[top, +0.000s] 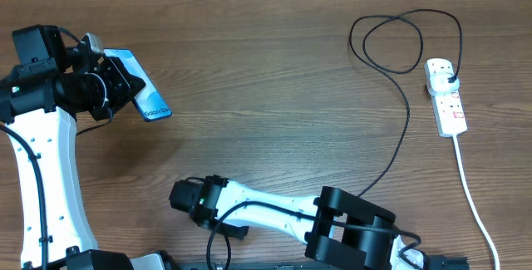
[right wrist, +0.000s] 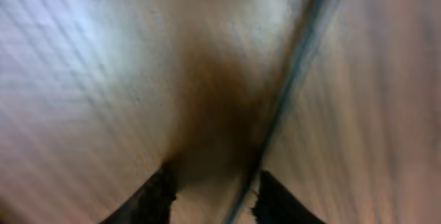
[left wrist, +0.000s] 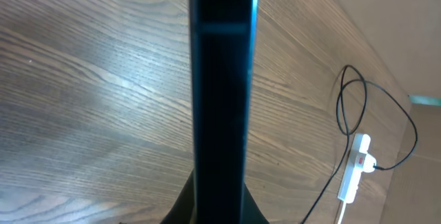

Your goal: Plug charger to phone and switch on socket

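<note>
My left gripper (top: 116, 87) is shut on the phone (top: 146, 97) and holds it raised above the table's left side, its "Galaxy S24" end pointing right. In the left wrist view the phone (left wrist: 220, 79) shows edge-on between the fingers. The charger cable (top: 405, 129) runs from its white plug (top: 450, 76), seated in the white socket (top: 446, 97), loops, and passes under my right arm. My right gripper (top: 181, 197) is low over the table, front middle. In the blurred right wrist view the fingers (right wrist: 213, 182) are open, with the thin cable (right wrist: 289, 79) between them, next to the right finger. The connector tip is hidden.
The socket's thick white cord (top: 472, 195) runs to the front right edge. The socket also shows in the left wrist view (left wrist: 355, 172), with the cable loop (left wrist: 351, 107) behind it. My right arm's base (top: 357, 237) stands at the front.
</note>
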You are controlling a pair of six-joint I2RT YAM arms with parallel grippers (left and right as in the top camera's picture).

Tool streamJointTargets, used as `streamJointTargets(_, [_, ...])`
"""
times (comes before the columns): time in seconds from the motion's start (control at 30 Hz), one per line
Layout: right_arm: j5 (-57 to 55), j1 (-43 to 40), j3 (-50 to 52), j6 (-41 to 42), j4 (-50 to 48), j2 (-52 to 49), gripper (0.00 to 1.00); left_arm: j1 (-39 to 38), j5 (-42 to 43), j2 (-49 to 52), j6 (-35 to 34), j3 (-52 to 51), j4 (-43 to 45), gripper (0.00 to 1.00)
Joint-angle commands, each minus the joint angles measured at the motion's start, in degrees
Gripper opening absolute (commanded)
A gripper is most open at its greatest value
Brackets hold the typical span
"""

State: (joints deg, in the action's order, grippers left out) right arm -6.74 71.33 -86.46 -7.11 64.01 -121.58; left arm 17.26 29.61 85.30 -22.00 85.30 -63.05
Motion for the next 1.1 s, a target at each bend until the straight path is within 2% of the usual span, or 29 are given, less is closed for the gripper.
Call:
streamJointTargets(0.0, [-4.8, -4.8, 0.0, 2.5, 1.1, -1.3, 0.36, 0.0, 2.0, -1.0, 2.3, 0.7, 0.0, 0.04])
streamJointTargets(0.2, [-0.5, -15.3, 0.0, 3.3, 4.1, -1.3, 0.3, -0.9, 4.9, -1.0, 6.0, 0.7, -1.8, 0.04])
streamJointTargets(0.33, [5.4, -23.0, 0.0, 3.2, 4.5, -1.3, 0.32, -2.8, 11.6, -1.0, 10.6, 0.7, -3.4, 0.04])
streamJointTargets(0.53, [8.7, -30.2, 0.0, 3.2, 5.3, -1.3, 0.35, -7.0, 10.7, -1.0, 11.8, 0.6, -4.8, 0.04])
streamJointTargets(0.67, [11.8, -32.0, -2.5, 3.2, 4.1, -1.3, 0.37, -9.5, 10.5, -1.0, 11.7, 0.6, -3.6, 0.04])
streamJointTargets(0.8, [11.8, -32.1, -5.5, 3.2, 1.2, -1.3, 0.5, -10.2, 10.4, -1.0, 10.5, 0.6, -1.7, 0.04])
streamJointTargets(0.9, [11.8, -32.1, -5.8, 3.2, -2.4, -1.3, 0.56, -10.1, 10.5, -1.0, 9.5, 0.6, -1.2, 0.04])
streamJointTargets(1.07, [11.3, -32.2, -5.7, 3.3, -8.5, -1.9, 0.56, -10.1, 10.5, -1.0, 9.5, 0.6, -1.5, 0.04])
